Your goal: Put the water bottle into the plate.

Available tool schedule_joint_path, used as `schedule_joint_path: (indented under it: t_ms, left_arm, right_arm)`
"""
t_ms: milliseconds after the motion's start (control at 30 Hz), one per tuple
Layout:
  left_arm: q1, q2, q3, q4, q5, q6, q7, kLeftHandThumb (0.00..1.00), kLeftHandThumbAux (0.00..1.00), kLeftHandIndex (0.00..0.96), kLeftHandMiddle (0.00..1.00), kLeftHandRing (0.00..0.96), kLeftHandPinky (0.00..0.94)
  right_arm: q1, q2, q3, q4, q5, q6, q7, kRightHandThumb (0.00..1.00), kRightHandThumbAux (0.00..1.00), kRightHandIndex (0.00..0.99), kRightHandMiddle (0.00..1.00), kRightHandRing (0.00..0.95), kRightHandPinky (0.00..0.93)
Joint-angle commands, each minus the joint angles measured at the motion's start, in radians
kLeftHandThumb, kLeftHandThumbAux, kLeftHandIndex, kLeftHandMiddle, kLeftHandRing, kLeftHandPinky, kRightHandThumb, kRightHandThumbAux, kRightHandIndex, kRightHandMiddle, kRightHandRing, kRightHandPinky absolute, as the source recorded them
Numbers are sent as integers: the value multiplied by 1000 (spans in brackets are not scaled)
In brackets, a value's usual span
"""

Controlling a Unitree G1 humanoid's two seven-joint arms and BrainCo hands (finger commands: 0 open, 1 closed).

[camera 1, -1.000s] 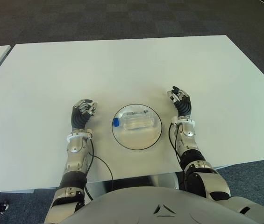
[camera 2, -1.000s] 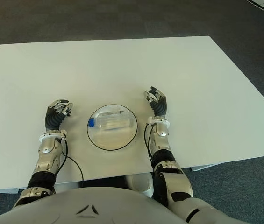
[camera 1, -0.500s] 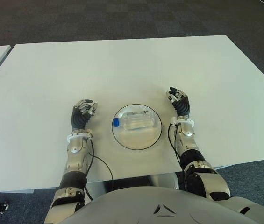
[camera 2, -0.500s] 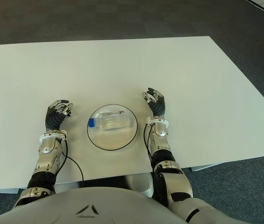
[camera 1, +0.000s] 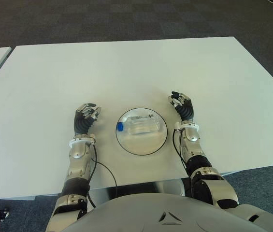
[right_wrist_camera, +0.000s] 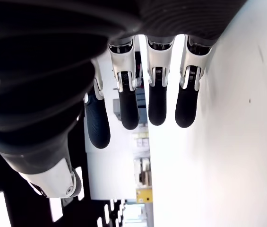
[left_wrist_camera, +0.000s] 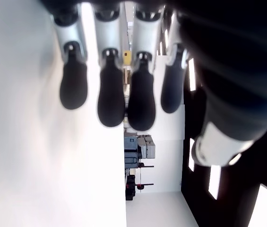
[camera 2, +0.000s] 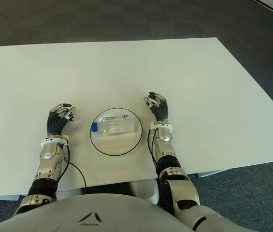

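One water bottle [camera 1: 141,125] lying in one plate [camera 1: 128,144]; two hands empty.

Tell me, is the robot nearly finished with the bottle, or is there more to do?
It looks finished: the bottle lies on its side inside the plate on the table. Nothing is in hand; the left hand and right hand show empty on either side of the plate. No step appears left.
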Motion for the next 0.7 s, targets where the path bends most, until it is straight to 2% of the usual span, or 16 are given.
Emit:
schedule_joint_path:
  t_ms: [33, 333, 700]
  left_arm:
    - [25, -6, -1, 9, 1, 36, 10, 708, 713, 436, 678, 657, 642]
    - [27, -3, -4, 5, 12, 43, 14, 708, 714, 435, 668, 649, 624]
    - [30, -3, -6, 1, 20, 42, 11, 708, 715, 436, 674, 658, 648]
  right_arm:
    - [24, 3, 8, 7, -12, 34, 1, 708, 728, 435, 618, 629, 644]
    - [27, 4, 13, 4, -18, 39, 3, 707, 728, 434, 613, 625, 639]
    - [27, -3, 17, 5, -18, 62, 16, 707, 728, 434, 612, 622, 632]
